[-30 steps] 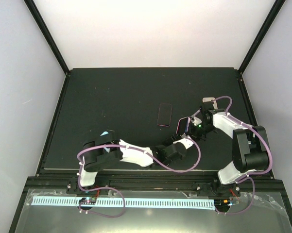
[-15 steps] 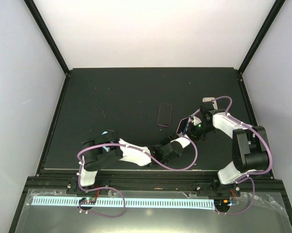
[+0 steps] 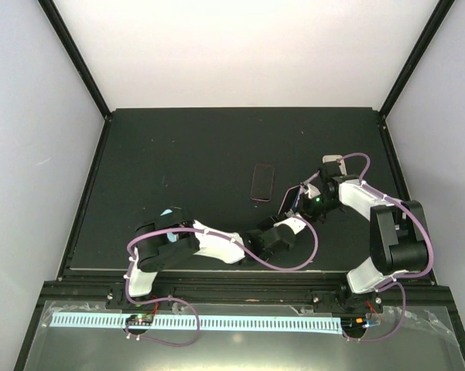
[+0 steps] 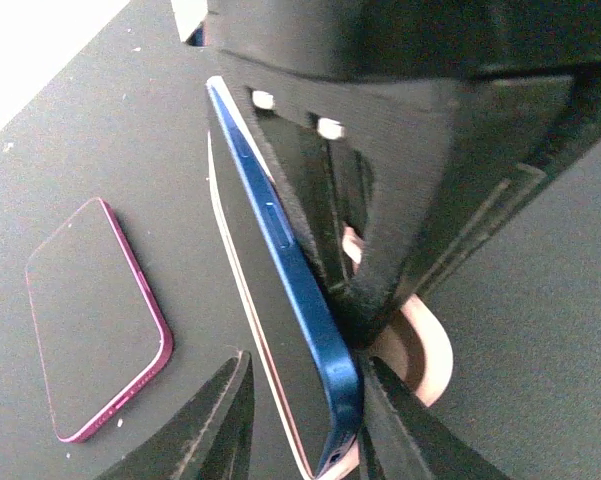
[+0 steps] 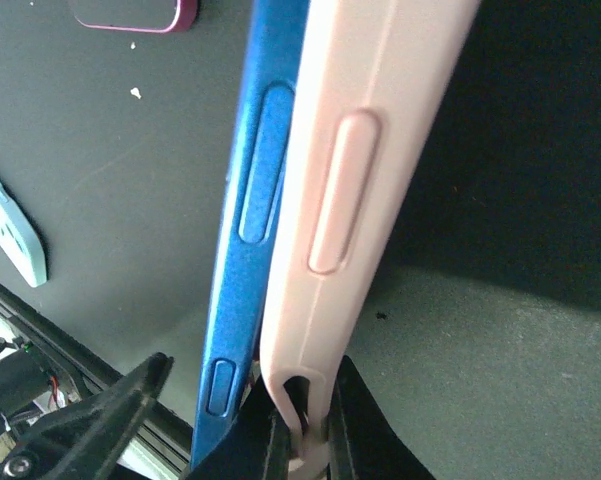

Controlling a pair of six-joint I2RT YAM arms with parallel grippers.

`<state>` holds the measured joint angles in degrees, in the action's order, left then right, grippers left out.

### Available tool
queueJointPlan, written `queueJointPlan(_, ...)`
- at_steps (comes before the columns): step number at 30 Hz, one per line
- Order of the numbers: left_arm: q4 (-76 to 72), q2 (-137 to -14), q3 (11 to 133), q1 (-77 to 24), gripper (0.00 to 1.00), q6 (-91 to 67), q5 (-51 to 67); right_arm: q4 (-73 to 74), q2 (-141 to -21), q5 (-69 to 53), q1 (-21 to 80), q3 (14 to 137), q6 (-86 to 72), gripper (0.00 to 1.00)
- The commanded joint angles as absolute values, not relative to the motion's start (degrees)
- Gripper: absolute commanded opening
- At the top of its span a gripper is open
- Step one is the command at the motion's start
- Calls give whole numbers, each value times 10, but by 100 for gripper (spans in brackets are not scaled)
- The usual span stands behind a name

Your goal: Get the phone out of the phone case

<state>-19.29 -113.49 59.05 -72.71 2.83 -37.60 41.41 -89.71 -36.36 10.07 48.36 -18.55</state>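
Note:
A blue phone (image 4: 280,250) stands on edge above the table, partly peeled out of a pale pink case (image 5: 370,150); the two are apart along the near side. In the top view the pair (image 3: 292,199) sits between both grippers. My right gripper (image 5: 308,420) is shut on the case wall, one finger between phone and case. It shows in the top view (image 3: 306,199). My left gripper (image 4: 308,362) is open, its jaws straddling the phone's lower corner. The right finger (image 4: 390,430) touches the phone and the left finger (image 4: 215,425) is apart from the screen.
A second phone with a magenta rim (image 3: 262,182) lies flat on the black table just left of the held one, also in the left wrist view (image 4: 90,320). A light blue item (image 3: 169,210) lies by my left arm's elbow. The table's front rail (image 3: 240,287) runs below.
My left gripper has crept slightly up towards the phone and its elbow has shifted right. The right gripper, phone and case have held their place.

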Motion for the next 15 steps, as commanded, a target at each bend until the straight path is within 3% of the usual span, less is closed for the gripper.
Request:
queueJointPlan(1,-184,-1151,614,-715,26,28,-410,444,-873,-410,103,472,-184,1)
queueJointPlan(9,-199,-1140,599,-716,6,28,-411,444,-866,-405,103,472,-181,1)
queueJointPlan(15,-231,-1119,570,-716,2,25,-414,444,-842,-364,103,475,-179,1)
